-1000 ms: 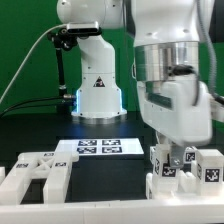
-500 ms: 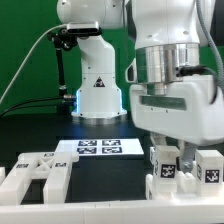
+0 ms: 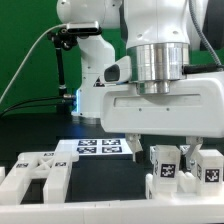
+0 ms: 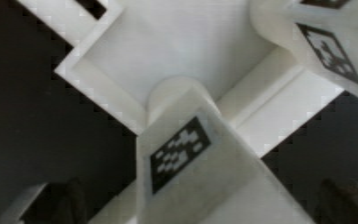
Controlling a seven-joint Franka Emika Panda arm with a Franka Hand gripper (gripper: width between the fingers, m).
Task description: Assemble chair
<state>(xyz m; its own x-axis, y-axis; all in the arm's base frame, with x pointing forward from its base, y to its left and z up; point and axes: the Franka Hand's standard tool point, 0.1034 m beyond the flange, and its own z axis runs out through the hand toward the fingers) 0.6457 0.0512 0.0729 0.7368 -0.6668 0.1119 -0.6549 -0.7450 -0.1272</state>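
Gripper parked over the chair parts

Parts cluster at 8 o'clock: a notched block [image 3: 40,172] with three tags. Marker board [image 3: 100,147] sits centre. At 4 o'clock, two tagged posts [image 3: 165,165] stand under the gripper [image 3: 165,140]; the jaws are open. It should probably centre on one post before descending.

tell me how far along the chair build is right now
Early, by the look of it. Two posts already stand set in a white part; the notched chair parts lie loose at the exterior view's left, by the marker board. In hand: the gripper sits low over the tagged posts at the right; its fingers are open and grip nothing. The wrist view shows tagged white parts close up. Joining the other pieces remains.
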